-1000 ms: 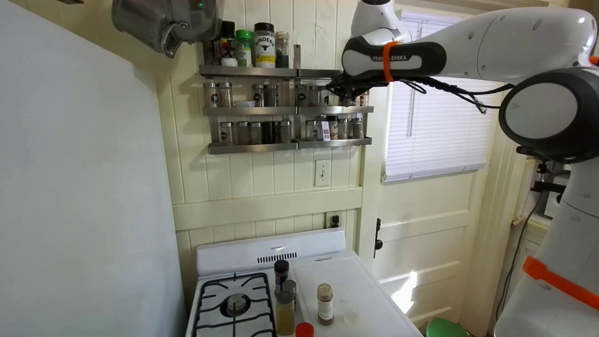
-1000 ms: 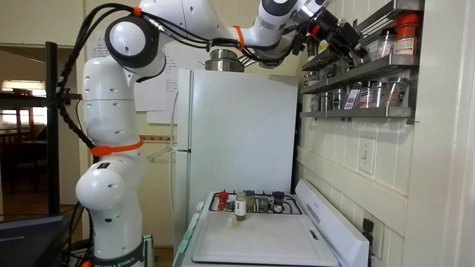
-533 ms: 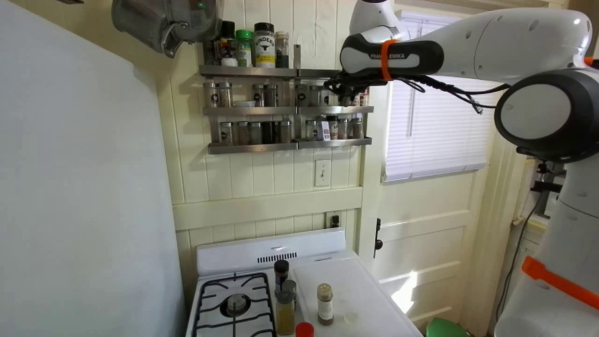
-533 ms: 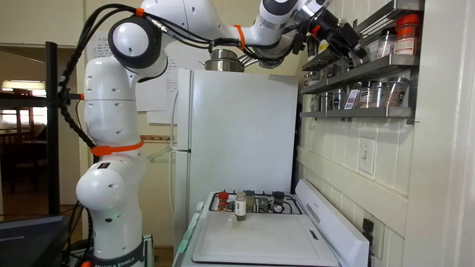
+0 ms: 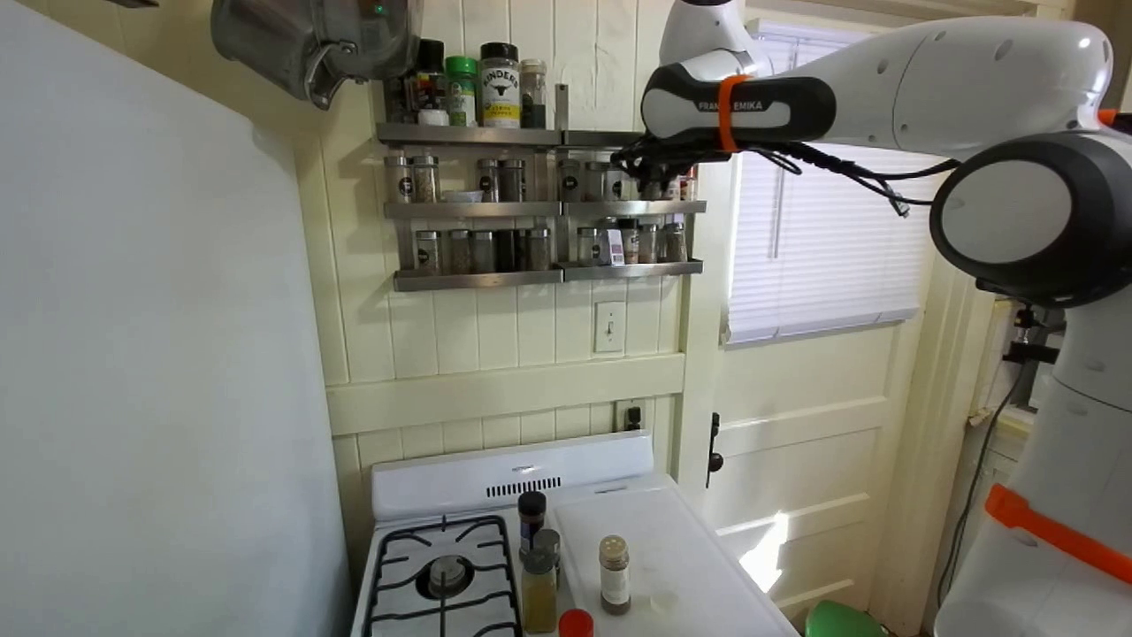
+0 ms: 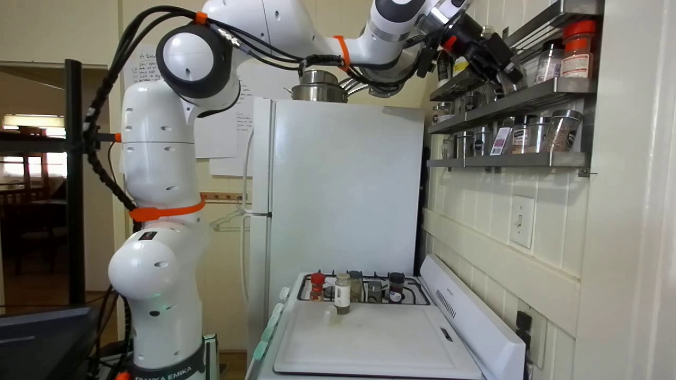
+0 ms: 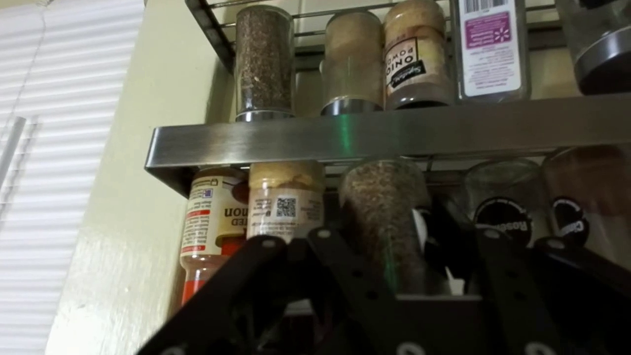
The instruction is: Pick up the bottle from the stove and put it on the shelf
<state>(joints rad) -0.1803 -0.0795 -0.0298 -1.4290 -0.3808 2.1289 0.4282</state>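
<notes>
Paneled kitchen wall (image 5: pixel 504 332): bottle (image 7: pixel 382 197) was at middle tier of shelf (image 7: pixel 276 145), held in gripper (image 7: pixel 387 234), jars (image 7: pixel 503 207) just beside. Pick-up and carry looked done; whether it yet rested on shelf could not be told. Left, by that reading: settling it, letting go, backing out. Five other bottles (image 6: pixel 342 293) stood on stove (image 6: pixel 380 343) below.

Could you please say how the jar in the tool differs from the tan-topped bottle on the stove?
The tool holds the jar at the shelf; the tan-topped bottle stands upright on the stove. The jar's visible side is mostly bare glass; the bottle wears a white label. Both look brownish inside.
</notes>
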